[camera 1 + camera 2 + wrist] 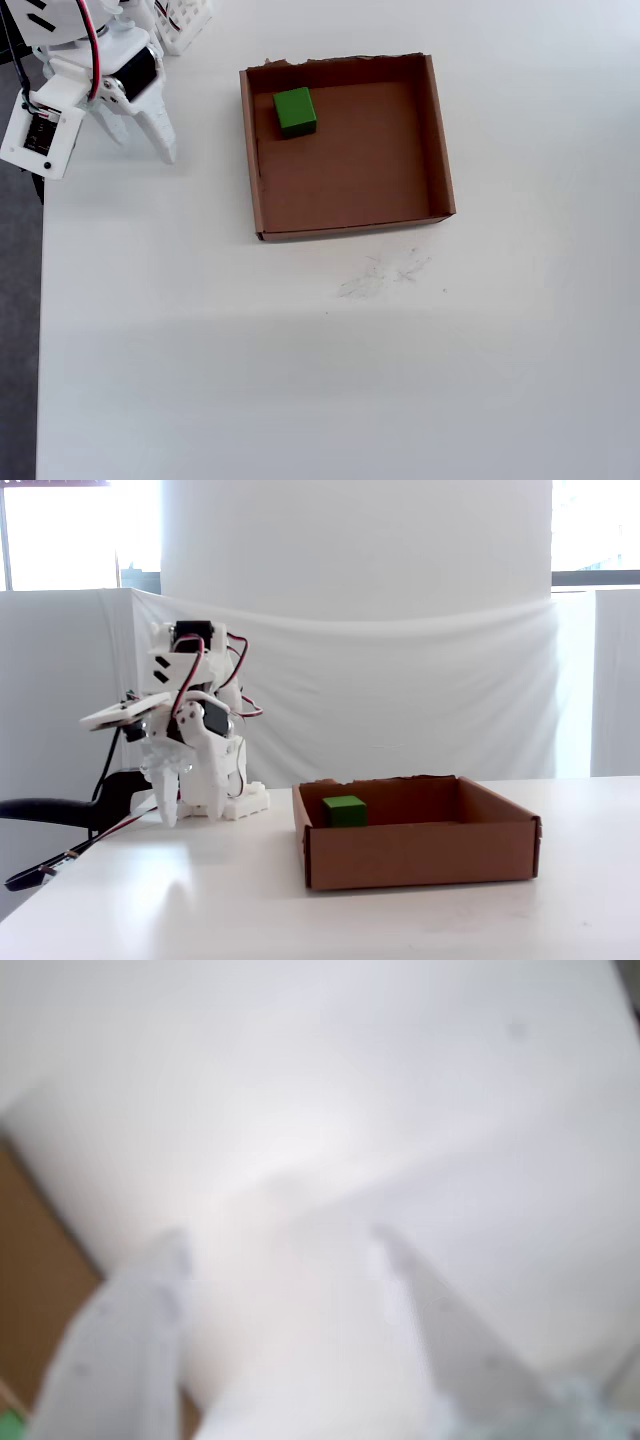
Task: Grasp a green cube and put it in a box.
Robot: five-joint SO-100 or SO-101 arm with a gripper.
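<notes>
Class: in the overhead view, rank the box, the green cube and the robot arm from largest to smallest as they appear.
1. The box
2. The robot arm, partly cut off by the frame edge, so its full size is unsure
3. The green cube

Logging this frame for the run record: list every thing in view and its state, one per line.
green cube: inside the box, resting on its floor near a corner, not held.
box: open-topped on the table, holding only the cube.
gripper: empty, fingers apart, off to the box's side.
</notes>
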